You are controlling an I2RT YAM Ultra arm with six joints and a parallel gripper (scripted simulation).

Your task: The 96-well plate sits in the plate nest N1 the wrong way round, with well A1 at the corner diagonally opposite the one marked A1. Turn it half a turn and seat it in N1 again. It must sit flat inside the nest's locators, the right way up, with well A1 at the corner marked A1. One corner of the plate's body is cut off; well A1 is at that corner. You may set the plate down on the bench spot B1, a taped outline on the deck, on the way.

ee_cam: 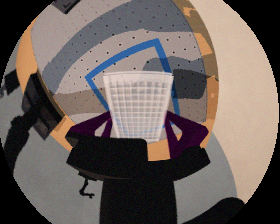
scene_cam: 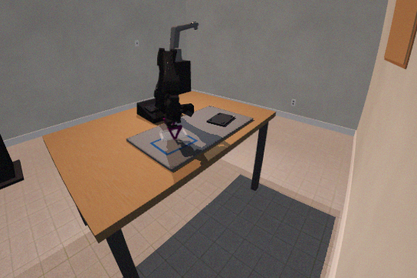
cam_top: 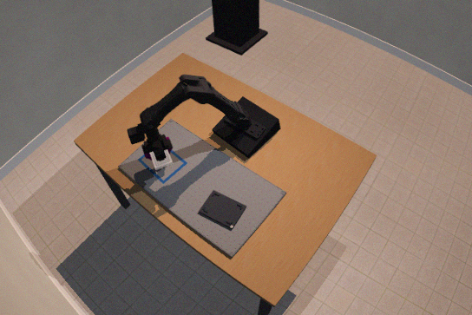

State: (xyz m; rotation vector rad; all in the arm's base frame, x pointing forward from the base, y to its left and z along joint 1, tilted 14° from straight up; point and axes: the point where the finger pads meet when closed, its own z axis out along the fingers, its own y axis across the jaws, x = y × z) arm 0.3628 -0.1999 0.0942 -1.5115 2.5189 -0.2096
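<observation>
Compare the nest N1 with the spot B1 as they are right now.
Nest N1 is a dark solid pad; spot B1 is only a blue taped outline. N1 has no plate in it; B1 has the plate over it, gripped by the end effector. N1 lies far from the arm's tip; B1 is right under it. Both are rectangular and lie on the grey deck.

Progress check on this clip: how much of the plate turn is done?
Done: the plate is out of nest N1, which stands vacant. In hand: the end effector is shut on the plate above the blue B1 outline; the exterior view suggests it is not yet set down. Left: regrasp turned half a turn, carry back, seat flat with A1 matched.
</observation>
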